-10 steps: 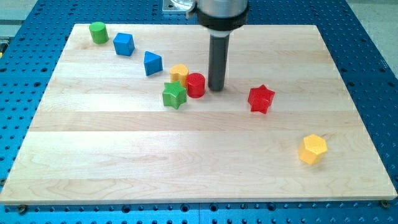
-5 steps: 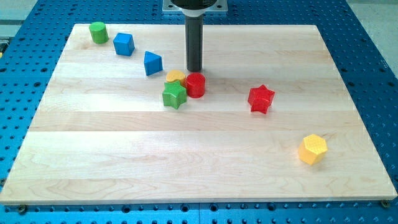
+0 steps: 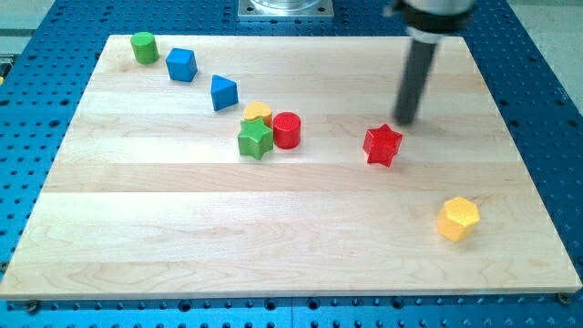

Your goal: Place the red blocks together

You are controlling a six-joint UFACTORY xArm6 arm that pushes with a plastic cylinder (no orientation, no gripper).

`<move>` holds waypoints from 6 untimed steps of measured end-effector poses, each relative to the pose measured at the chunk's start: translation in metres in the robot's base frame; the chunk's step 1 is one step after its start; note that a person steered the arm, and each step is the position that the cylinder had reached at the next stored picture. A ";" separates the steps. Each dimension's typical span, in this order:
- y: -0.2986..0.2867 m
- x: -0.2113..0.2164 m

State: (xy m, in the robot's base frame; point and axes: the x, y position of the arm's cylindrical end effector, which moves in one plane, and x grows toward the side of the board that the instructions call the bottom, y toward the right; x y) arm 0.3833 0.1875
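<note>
A red cylinder [image 3: 287, 129] stands near the board's middle, touching a green star [image 3: 256, 139] on its left and close to a yellow block [image 3: 258, 112] above-left. A red star [image 3: 383, 145] lies apart, to the view's right of the cylinder. My tip [image 3: 404, 121] is just above and to the right of the red star, close to it but not clearly touching. The rod rises toward the view's top right.
A blue triangular block [image 3: 223, 92], a blue cube [image 3: 181, 64] and a green cylinder [image 3: 143, 46] run toward the top left. A yellow hexagonal block [image 3: 457, 218] sits at the lower right. The wooden board [image 3: 182, 228] lies on a blue perforated table.
My tip has swung from beside the red cylinder, past its top, over to the right by the red star. The yellow block has shifted slightly toward the green star. The red cylinder has shifted slightly down the view; the red star has not moved.
</note>
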 end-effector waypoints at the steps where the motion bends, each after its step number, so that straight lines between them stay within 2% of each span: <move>1: -0.020 0.050; 2: -0.077 0.051; 3: -0.103 0.067; 4: -0.050 0.111; 6: -0.176 0.084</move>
